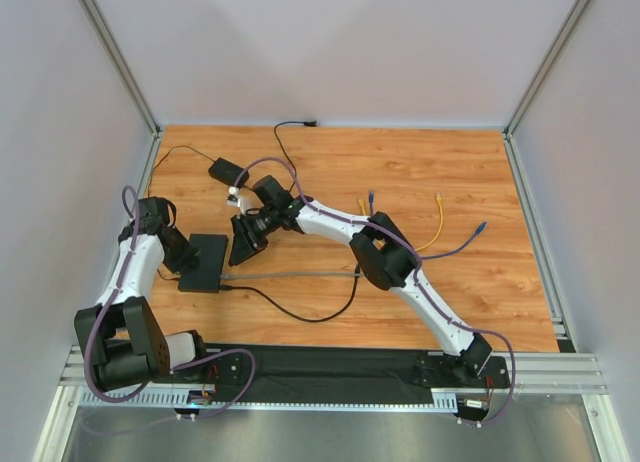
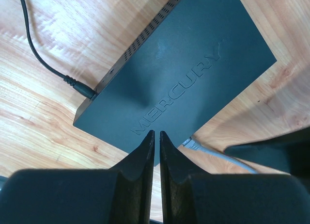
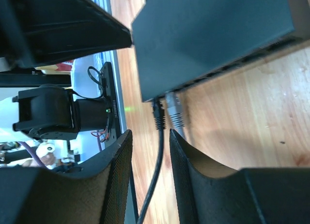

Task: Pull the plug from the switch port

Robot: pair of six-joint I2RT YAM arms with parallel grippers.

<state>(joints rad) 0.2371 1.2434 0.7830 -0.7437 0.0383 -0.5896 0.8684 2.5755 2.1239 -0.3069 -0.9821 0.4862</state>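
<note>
My switch (image 2: 193, 73) matte black, line of vent slots (image 2: 145, 37) along side; table (image 1: 480, 292) orange-brown wood grain; plug (image 3: 175, 110) grey; cord (image 3: 158, 118) beside it black; my right arm (image 1: 325, 220) white, black joints.

White arm links (image 1: 325, 219), black joints (image 1: 385, 260) (purple cables (image 1: 130, 232) trailing alongside).

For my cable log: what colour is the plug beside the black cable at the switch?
Light grey; the plug shows best in the right wrist view.

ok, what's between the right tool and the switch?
Right wrist view: the grey plug and a black cable, running from the switch toward the right tool.
</note>
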